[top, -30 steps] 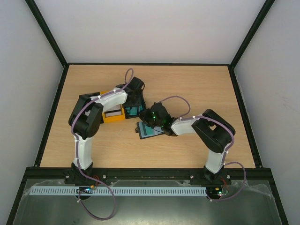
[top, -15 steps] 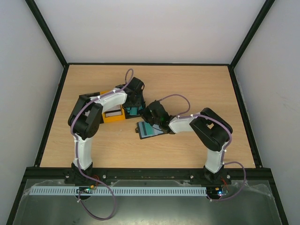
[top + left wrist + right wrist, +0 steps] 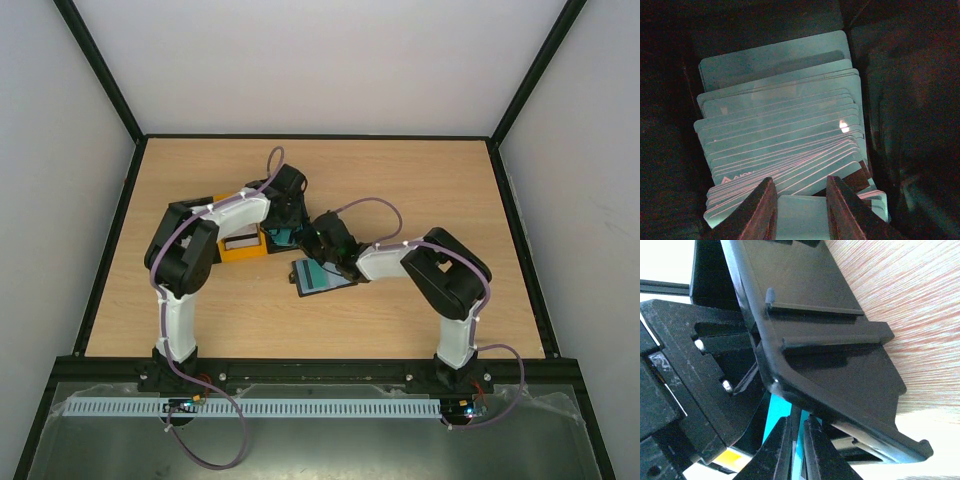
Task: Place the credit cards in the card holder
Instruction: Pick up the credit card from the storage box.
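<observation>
The table (image 3: 420,190) is pale wood with fine lines. The teal credit cards (image 3: 780,125) are smooth, shiny plastic (a bright spot glints on one). The black bin (image 3: 810,285) looks like dull, hard plastic.

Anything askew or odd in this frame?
Mildly: the teal cards in the black bin lean in an uneven fan rather than a squared stack. Both hands crowd that bin, the left hand over the cards, the right hand close by its outer wall. Nothing looks spilled or damaged.
</observation>
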`<action>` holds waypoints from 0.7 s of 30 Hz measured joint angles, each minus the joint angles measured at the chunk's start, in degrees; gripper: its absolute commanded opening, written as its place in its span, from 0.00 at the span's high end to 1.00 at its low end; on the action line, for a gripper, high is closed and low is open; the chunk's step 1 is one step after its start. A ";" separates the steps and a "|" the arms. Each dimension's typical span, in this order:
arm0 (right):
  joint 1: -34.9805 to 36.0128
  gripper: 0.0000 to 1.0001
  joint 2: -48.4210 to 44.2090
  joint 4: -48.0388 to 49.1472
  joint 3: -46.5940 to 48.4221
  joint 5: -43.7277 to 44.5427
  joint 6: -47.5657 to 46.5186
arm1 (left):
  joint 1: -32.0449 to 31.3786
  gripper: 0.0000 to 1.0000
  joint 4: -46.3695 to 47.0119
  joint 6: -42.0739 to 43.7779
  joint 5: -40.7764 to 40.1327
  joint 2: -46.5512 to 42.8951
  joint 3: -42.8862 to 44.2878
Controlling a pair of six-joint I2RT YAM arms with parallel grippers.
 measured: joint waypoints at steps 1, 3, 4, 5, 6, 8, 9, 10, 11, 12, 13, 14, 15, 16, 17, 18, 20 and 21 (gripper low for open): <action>0.00 0.91 0.15 0.02 0.15 -0.02 -0.11 | 0.02 0.70 0.02 0.02 0.07 0.00 0.00; 0.00 0.91 0.42 -0.17 0.59 -0.04 -0.17 | 0.11 0.70 0.31 0.04 0.24 0.00 -0.11; 0.00 0.90 0.59 -0.50 0.94 -0.04 -0.17 | 0.11 0.70 0.44 0.15 0.24 -0.02 -0.17; 0.00 0.90 0.61 -0.81 1.09 0.00 -0.17 | 0.13 0.70 0.48 0.22 0.26 -0.02 -0.22; 0.00 0.90 0.61 -1.07 1.20 0.13 -0.20 | 0.13 0.70 0.55 0.26 0.28 -0.02 -0.22; 0.00 0.90 0.61 -1.68 1.49 0.55 -0.39 | 0.17 0.70 0.81 0.39 0.37 -0.13 -0.44; 0.00 0.89 0.61 -1.97 1.60 0.94 -0.61 | 0.20 0.70 0.87 0.39 0.44 -0.24 -0.57; 0.00 0.89 0.59 -2.23 1.70 1.29 -0.85 | 0.20 0.70 0.83 0.42 0.46 -0.35 -0.66; 0.00 0.88 0.55 -2.36 1.73 1.55 -1.09 | 0.20 0.70 0.83 0.42 0.44 -0.37 -0.68; 0.00 0.88 0.44 -2.51 1.73 1.79 -1.49 | 0.22 0.71 0.83 0.46 0.44 -0.37 -0.70; 0.00 0.89 0.22 -2.78 1.70 2.05 -1.77 | 0.22 0.71 0.83 0.46 0.44 -0.37 -0.70; 0.00 0.91 -0.02 -3.04 1.64 2.27 -2.01 | 0.24 0.71 0.85 0.46 0.42 -0.37 -0.72; 0.00 0.92 -0.37 -3.08 1.40 2.47 -2.29 | 0.26 0.71 0.85 0.46 0.44 -0.37 -0.74; 0.00 0.93 -0.81 -3.04 1.01 2.56 -2.54 | 0.31 0.72 0.85 0.48 0.42 -0.37 -0.74; 0.00 0.93 -1.31 -3.04 0.57 2.58 -2.69 | 0.37 0.72 0.83 0.48 0.42 -0.37 -0.74; 0.00 0.92 -1.81 -3.06 0.09 2.60 -2.78 | 0.44 0.72 0.83 0.50 0.42 -0.37 -0.74; 0.00 0.88 -2.25 -3.10 -0.31 2.62 -2.91 | 0.50 0.72 0.83 0.57 0.42 -0.37 -0.74; 0.02 0.85 -2.29 -3.13 -0.31 2.64 -2.95 | 0.52 0.72 0.83 0.61 0.42 -0.37 -0.74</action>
